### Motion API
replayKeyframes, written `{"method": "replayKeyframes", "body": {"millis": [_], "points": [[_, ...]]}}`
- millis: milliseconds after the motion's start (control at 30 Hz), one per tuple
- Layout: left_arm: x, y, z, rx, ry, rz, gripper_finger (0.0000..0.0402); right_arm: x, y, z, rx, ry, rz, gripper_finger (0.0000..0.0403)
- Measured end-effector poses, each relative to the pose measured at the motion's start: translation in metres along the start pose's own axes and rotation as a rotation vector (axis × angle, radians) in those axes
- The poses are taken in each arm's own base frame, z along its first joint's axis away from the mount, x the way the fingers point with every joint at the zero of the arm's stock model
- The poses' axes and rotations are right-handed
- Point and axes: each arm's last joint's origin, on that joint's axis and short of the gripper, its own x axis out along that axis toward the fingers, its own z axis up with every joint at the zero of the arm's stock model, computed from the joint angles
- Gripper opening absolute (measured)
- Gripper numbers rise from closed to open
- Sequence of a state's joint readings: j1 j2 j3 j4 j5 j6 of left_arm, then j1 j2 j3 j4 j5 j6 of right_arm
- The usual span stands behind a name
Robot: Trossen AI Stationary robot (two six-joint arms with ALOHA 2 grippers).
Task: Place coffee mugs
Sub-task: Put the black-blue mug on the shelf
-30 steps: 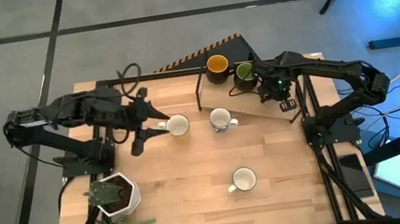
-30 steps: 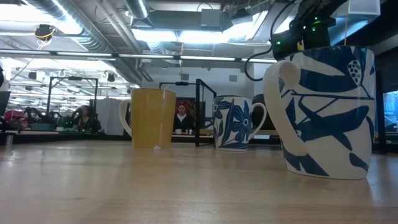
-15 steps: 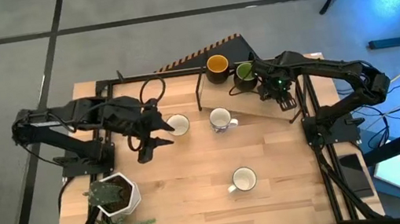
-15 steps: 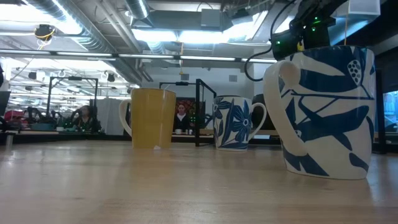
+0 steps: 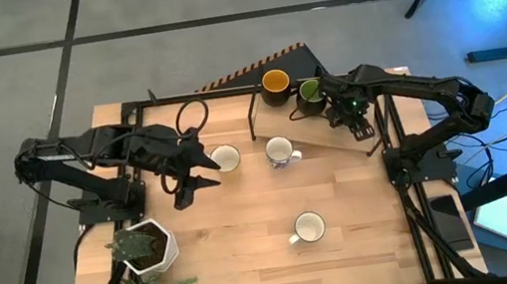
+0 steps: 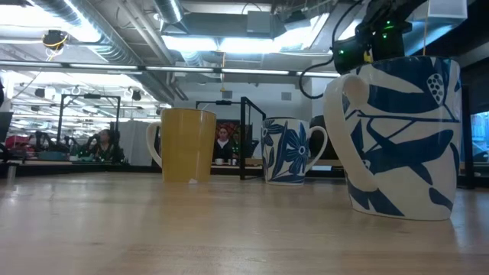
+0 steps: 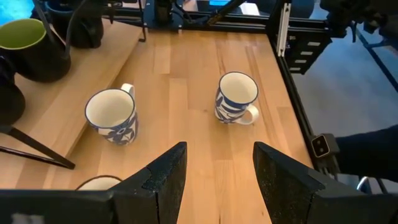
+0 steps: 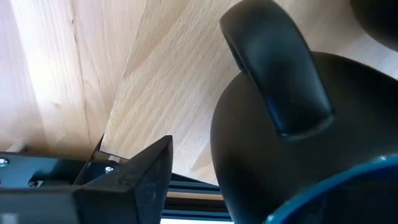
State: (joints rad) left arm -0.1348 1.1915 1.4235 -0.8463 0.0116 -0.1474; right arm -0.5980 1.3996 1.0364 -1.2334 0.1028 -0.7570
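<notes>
Our right gripper [image 5: 351,117] stands spread beside the green mug [image 5: 309,95], its handle facing that claw. Our left gripper [image 5: 200,172], also spread, hovers just beside the nearest white mug [image 5: 226,158]; 2 more sit toward the right.

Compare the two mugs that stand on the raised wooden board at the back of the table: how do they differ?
The mug with the yellow-orange inside stands nearer the table's middle; the mug with the green inside stands further right, beside the right gripper. The green one's outside is dark; the other's outside is dark too. Both are upright, open side up, and stand close together on the board.
</notes>
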Motion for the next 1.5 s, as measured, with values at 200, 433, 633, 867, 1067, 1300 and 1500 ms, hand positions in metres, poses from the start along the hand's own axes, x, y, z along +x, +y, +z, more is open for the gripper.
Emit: {"method": "replayKeyframes", "body": {"millis": [200,433,633,867,1067,1300,1500], "points": [[0.000,0.001,0.001,0.000,-0.009,0.024,0.0180,-0.018,-0.006,0.003,0.007,-0.026,-0.054,0.0265],[-0.001,0.001,0.002,0.021,-0.028,0.025,0.0180,-0.039,-0.010,0.003,0.036,-0.018,-0.100,0.0266],[-0.001,0.001,0.002,0.028,-0.024,0.047,0.0180,-0.054,-0.006,-0.003,0.079,-0.046,-0.117,0.0246],[-0.001,0.003,-0.001,0.038,-0.001,0.090,0.0180,-0.072,0.004,-0.007,0.145,-0.211,-0.141,0.0112],[-0.002,0.005,-0.001,0.038,-0.002,0.163,0.0176,-0.062,0.014,0.021,0.063,-0.261,-0.208,0.0020],[-0.004,0.006,-0.005,0.010,0.023,0.184,0.0173,-0.051,0.017,0.040,0.027,-0.208,-0.252,0.0005],[0.006,0.008,-0.016,-0.016,0.071,0.190,0.0130,-0.040,0.014,0.045,0.038,-0.147,-0.227,0.0002]]}}
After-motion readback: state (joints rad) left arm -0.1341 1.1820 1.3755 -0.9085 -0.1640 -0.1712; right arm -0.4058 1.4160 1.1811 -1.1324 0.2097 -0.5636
